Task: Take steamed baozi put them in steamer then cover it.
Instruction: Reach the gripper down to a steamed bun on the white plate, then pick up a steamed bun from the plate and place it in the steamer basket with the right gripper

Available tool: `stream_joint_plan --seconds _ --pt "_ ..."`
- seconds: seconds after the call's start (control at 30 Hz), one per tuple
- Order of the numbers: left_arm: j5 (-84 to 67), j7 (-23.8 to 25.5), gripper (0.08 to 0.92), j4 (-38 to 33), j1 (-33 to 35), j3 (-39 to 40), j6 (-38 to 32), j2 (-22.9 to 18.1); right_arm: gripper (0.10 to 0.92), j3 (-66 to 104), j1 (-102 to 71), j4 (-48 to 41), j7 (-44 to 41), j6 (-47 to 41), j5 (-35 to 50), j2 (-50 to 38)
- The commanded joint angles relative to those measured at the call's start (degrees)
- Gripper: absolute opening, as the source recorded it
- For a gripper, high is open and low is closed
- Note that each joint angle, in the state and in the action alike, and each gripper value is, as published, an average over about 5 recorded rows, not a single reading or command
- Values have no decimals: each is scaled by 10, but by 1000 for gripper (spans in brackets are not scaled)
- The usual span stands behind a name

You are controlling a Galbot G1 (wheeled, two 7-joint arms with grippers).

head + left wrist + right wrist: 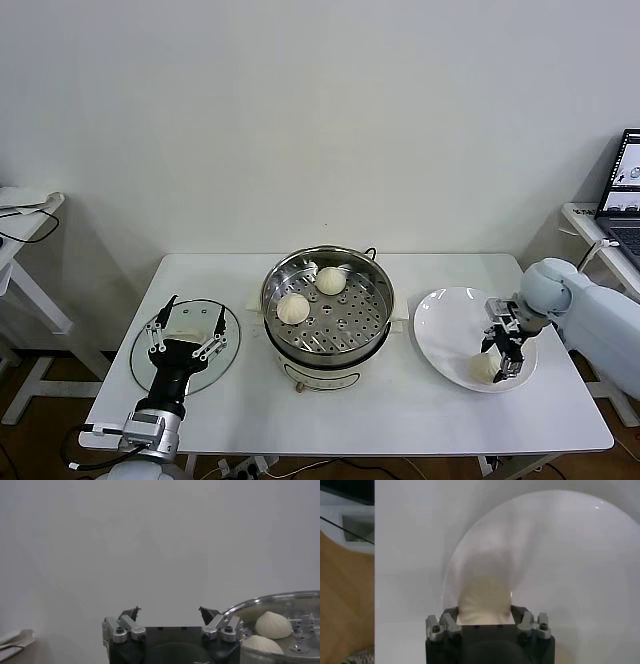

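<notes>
At the right of the frame, our right tool point(497, 352) pinches a round cream-white dough bun point(484, 367) on the flat white plate point(440, 315). Two buns sit in the shiny steel steamer point(375, 300), centre. Our left tool point(187, 322) waits wide open, lower left.

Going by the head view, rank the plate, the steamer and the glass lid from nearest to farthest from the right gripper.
1. The plate: directly beneath the right gripper, whose jaws close on a baozi at its front edge.
2. The steamer: table centre, holding two baozi.
3. The glass lid: far left, under the open left gripper.
</notes>
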Motion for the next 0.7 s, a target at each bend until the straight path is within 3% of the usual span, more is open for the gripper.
stream_joint_plan --seconds 0.03,0.37,0.7 --pt "0 0 823 -5 1 1 1 1 704 -63 99 20 -10 -1 56 -29" --pt "5 -1 823 -14 7 4 2 2 704 -249 389 83 -35 49 148 -34" --pt "4 0 823 -18 10 -2 1 4 704 -317 516 115 -45 220 162 62"
